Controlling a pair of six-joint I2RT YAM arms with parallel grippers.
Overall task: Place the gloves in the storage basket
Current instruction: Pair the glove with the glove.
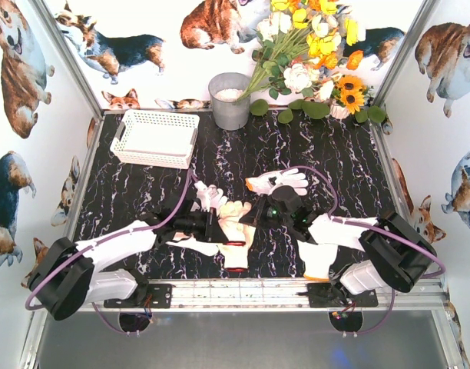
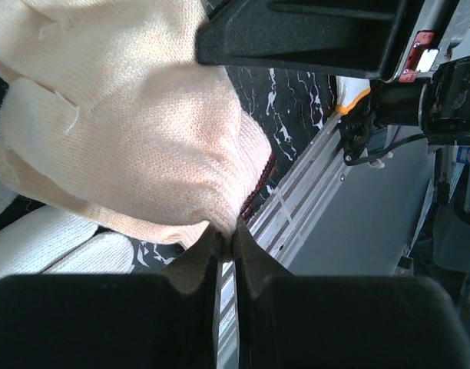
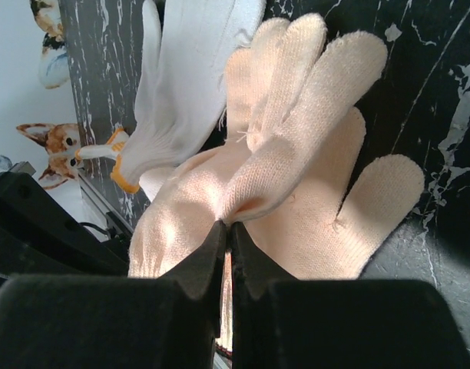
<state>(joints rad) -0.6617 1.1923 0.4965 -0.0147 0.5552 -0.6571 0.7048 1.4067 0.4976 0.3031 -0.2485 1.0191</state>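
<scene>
Near the front middle of a black marbled table (image 1: 350, 165), two robot arms meet over a cream knit glove (image 1: 239, 231) with dark red cuff trim. The left gripper (image 2: 226, 231) has its jaws pressed together on a small fold of the knit close to the cuff. The right gripper (image 3: 226, 224) pinches a similar ridge of fabric near the base of the glove's fingers. Both appear to hold the same glove, probably so the limp cloth lifts stretched between two points rather than sagging from one.

A white glove with an orange cuff (image 3: 181, 84) lies just beyond it, and another white glove (image 1: 207, 196) lies beside the left gripper. More white knit shows under the right arm.

The white lattice basket (image 1: 157, 160) stands well apart at the far left corner. No glove is visible in it, so the task looks to be at its beginning. A grey metal bucket (image 1: 230, 104) and a bunch of flowers (image 1: 312, 46) stand along the back.
</scene>
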